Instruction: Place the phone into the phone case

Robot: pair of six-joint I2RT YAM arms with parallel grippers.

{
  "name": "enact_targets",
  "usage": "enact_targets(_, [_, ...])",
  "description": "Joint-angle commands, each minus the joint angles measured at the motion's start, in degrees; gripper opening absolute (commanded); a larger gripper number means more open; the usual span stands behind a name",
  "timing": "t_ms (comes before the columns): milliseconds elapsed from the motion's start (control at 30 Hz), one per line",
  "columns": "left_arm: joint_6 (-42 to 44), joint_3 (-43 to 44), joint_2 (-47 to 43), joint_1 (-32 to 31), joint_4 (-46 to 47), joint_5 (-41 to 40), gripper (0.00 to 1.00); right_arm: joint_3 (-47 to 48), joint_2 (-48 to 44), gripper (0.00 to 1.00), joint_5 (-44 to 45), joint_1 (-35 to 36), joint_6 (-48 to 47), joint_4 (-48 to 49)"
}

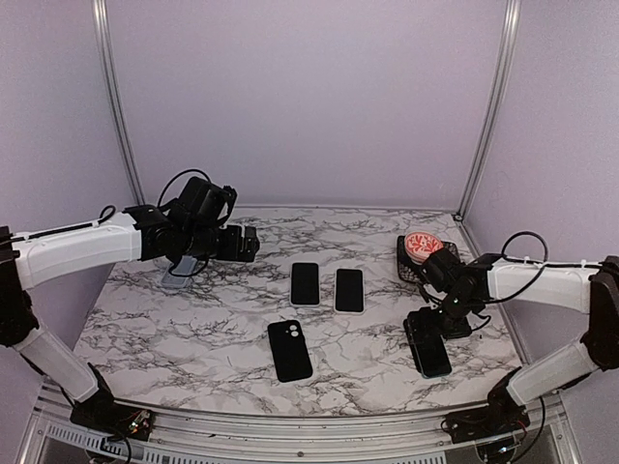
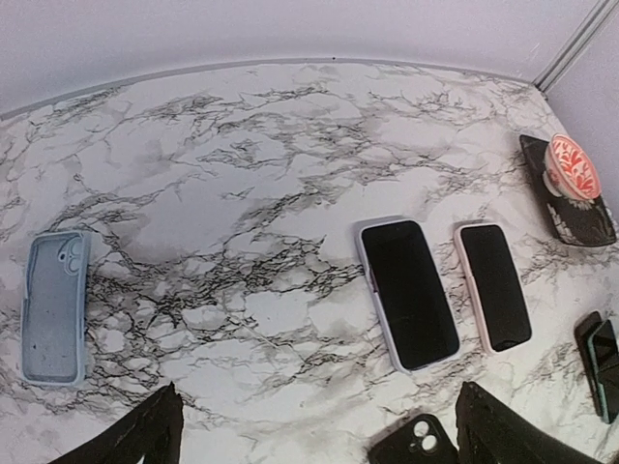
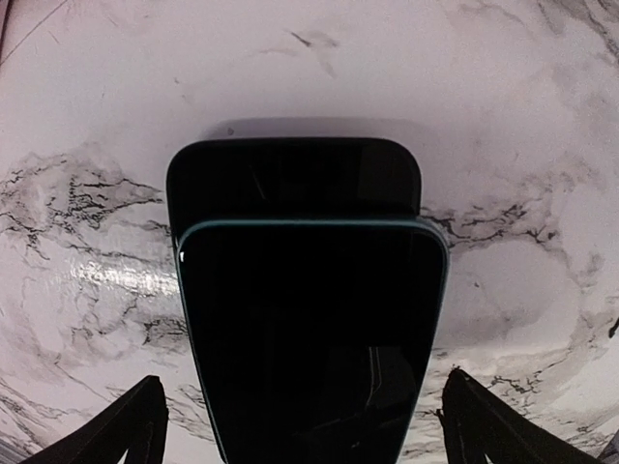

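Right wrist: phone [image 3: 311, 333] lengthwise toward camera

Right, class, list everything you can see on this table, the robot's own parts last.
table: one, white marble, under everything
empty case: one, light blue, left
grey-cased phone: one, centre
pink-cased phone: one, beside it
black phone or case: one, near centre
basket: one, black, red-white bowl in it, far right
teal-edged phone: one, right, on black item
left gripper: one, black, open, left side
right gripper: one, black, open, over teal-edged phone
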Motion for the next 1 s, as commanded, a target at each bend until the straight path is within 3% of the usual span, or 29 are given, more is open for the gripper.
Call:
enact_targets(0, [6.7, -0.5, 2.8, 0.5, -2.8, -3.9, 0.99, -1.2, -0.5, 0.93, -4.8, -2.9, -1.7, 3.5])
enact_targets(133, [8.5, -2.6, 0.9, 1.8, -0.4, -1.0, 0.99, -1.7, 0.3, 0.89, -7.2, -3.9, -3.0, 5.5])
enact_targets(467, [8.6, -3.1, -0.1, 3.5, 0.0, 0.6, 0.99, -1.0, 4.3, 0.9, -2.0, -4.6, -1.8, 3.6])
enact_targets(967, [6.5, -3.4, 1.3, 5.6, 0.3, 3.2, 0.99, -0.1, 3.4, 0.46, -3.8, -4.6, -4.4, 3.9])
